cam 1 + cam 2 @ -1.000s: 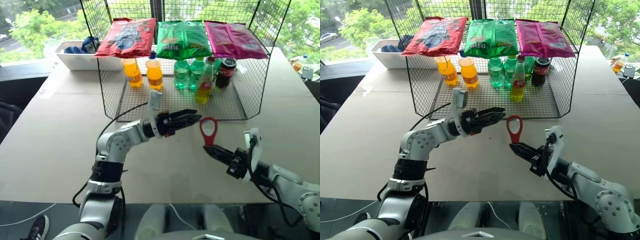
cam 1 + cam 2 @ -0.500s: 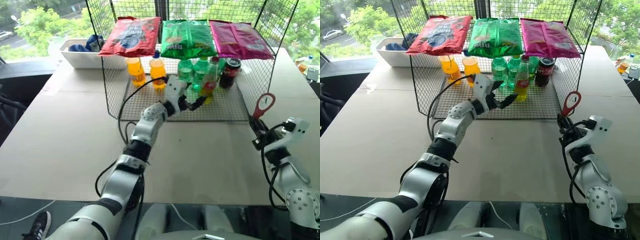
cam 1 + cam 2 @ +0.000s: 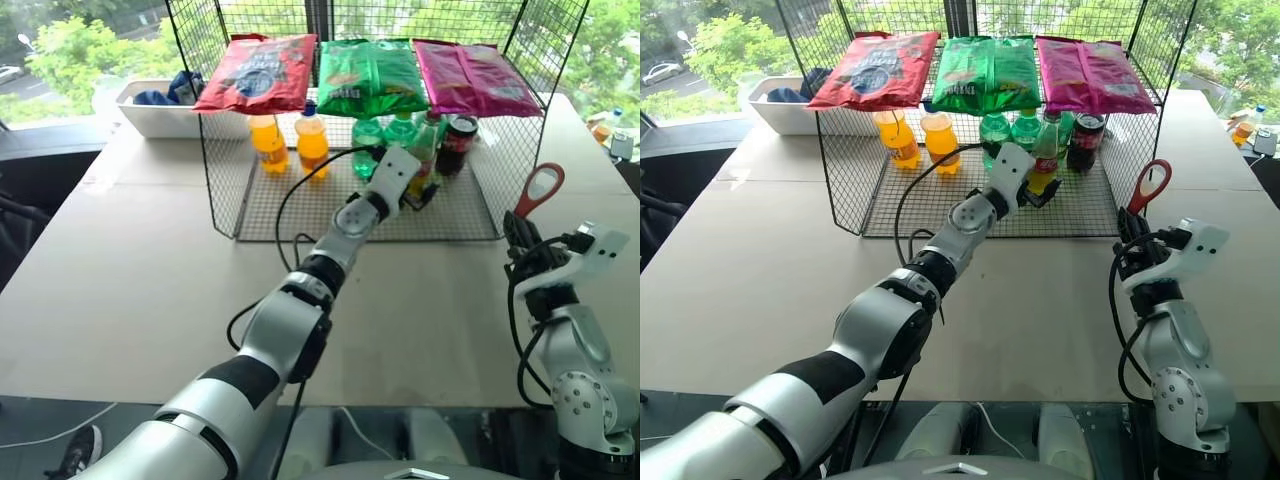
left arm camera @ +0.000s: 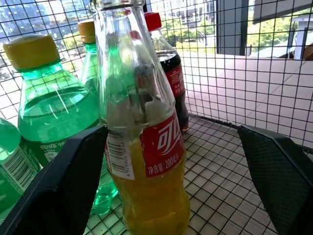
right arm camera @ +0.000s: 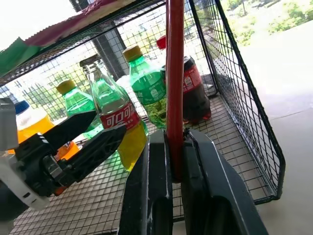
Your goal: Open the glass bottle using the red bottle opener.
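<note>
Since the earlier frames the left arm has stretched forward into the wire rack point(image 3: 470, 190), and the right arm has lifted the red bottle opener point(image 3: 538, 190) up at the right side of the table point(image 3: 120, 280).

The table carries the wire rack, which has three snack bags on its top: red point(image 3: 255, 72), green point(image 3: 370, 75) and pink point(image 3: 470, 75). On the rack floor stand two orange plastic bottles point(image 3: 312, 140), green plastic bottles point(image 4: 46, 103), a dark cola bottle point(image 3: 457, 143) and the glass bottle point(image 4: 142, 137). A white bin point(image 3: 160, 108) sits behind the rack on the left.

The left gripper point(image 4: 171, 181) is released, and its two fingers point(image 4: 58, 186) stand one on each side of the glass bottle; the left one seems to touch the red label, the other is apart. The glass bottle stands upright on the rack floor, just in front of the green bottles.

The right gripper point(image 5: 172, 166) is clenched on the handle of the red bottle opener, and the ring end points up.
</note>
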`<state>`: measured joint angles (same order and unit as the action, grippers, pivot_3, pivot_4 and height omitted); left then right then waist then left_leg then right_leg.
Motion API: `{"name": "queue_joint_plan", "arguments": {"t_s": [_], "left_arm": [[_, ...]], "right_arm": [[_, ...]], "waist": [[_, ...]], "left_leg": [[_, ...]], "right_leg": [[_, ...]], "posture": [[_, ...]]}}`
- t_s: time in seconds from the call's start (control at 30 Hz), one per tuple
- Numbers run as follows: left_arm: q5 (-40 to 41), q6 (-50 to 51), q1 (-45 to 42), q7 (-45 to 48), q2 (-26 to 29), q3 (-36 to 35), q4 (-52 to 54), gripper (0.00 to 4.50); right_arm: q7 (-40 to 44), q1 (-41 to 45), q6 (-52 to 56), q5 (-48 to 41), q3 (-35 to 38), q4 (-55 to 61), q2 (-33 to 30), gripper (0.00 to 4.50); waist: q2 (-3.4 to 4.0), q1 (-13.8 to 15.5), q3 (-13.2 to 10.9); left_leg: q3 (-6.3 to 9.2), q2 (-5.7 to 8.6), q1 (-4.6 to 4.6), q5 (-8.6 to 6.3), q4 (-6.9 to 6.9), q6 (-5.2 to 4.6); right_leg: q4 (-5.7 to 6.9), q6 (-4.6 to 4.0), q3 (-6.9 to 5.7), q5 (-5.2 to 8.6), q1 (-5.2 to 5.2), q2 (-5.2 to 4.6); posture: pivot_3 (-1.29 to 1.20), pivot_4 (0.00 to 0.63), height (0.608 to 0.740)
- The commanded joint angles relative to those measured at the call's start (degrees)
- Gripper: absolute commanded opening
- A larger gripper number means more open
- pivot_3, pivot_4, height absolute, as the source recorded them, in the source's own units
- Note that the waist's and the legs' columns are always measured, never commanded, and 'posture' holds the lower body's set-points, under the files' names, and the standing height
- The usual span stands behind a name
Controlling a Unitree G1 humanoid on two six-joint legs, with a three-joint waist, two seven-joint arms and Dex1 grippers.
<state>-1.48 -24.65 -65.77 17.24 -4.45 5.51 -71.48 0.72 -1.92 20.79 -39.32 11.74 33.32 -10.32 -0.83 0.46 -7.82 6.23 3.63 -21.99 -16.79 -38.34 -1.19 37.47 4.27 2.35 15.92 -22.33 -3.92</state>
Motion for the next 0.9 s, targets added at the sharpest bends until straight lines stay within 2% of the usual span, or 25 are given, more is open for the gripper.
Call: {"name": "queue_joint_plan", "arguments": {"t_s": [0.03, 0.9], "left_arm": [[0.0, -2.3, -0.9, -0.1, -0.4, -1.6, 0.7, 4.42], [-8.0, 9.9, -9.4, -22.3, -6.4, -2.4, -5.0, 4.42]], "right_arm": [[-0.2, -0.9, -1.4, 1.1, 0.2, 3.4, 0.6, 0.0], [-1.5, -1.2, -0.7, 3.2, -0.5, 5.9, 2.7, 0.0]], "waist": [[0.0, 0.0, 0.0], [0.0, -1.1, 0.0]], "left_leg": [[0.0, 0.02, 0.0, 0.0, -0.01, 0.0], [-0.15, 0.1, -0.01, 0.02, -0.04, -0.02]], "right_leg": [[0.01, 0.0, 0.0, 0.0, 0.0, -0.02], [0.29, 0.01, 0.03, 0.01, -0.17, -0.1]], "posture": [[0.0, 0.15, 0.74], [0.0, 0.15, 0.74]]}}
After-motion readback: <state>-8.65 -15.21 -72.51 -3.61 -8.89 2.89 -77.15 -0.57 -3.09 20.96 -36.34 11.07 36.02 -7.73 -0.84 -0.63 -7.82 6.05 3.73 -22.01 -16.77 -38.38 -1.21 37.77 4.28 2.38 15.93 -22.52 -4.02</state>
